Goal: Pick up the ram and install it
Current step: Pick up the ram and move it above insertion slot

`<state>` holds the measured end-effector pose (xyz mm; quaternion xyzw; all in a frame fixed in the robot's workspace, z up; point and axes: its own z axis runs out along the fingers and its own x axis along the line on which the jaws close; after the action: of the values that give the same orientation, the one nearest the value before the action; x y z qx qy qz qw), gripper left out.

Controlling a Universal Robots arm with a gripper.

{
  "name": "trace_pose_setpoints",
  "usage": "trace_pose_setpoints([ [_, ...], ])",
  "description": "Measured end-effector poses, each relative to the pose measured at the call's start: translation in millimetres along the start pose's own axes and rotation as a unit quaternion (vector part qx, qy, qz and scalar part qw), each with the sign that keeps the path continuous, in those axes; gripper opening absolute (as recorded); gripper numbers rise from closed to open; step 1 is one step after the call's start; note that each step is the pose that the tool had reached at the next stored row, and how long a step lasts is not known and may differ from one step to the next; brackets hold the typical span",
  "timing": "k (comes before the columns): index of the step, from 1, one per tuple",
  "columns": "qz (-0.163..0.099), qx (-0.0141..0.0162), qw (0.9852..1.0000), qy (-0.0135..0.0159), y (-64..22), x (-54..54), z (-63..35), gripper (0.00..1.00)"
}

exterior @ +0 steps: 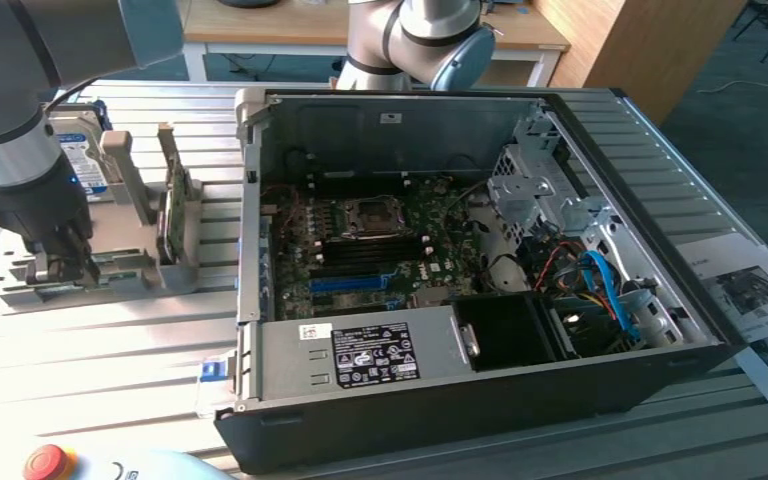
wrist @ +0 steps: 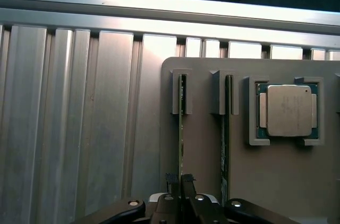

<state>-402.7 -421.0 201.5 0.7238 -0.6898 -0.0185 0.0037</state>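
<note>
The ram (wrist: 181, 139), a thin green board seen edge-on, stands in the end slot of the grey holder (wrist: 265, 181) on the tabletop (wrist: 79, 128). The tool (wrist: 180, 181) appears pinched nearly closed on the ram's near end.

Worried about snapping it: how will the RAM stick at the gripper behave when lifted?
The ram is a thin board, so probably stiff and light, but fragile if bent. Standing on edge in the holder slots, it may bind if tilted.
</note>
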Motion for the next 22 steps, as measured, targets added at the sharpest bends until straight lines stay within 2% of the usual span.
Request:
trace_pose_setpoints([
  [22, -0.003, -0.0001, 1.0000, 0.0002, 0.0, 0.0, 1.2, 0.15],
])
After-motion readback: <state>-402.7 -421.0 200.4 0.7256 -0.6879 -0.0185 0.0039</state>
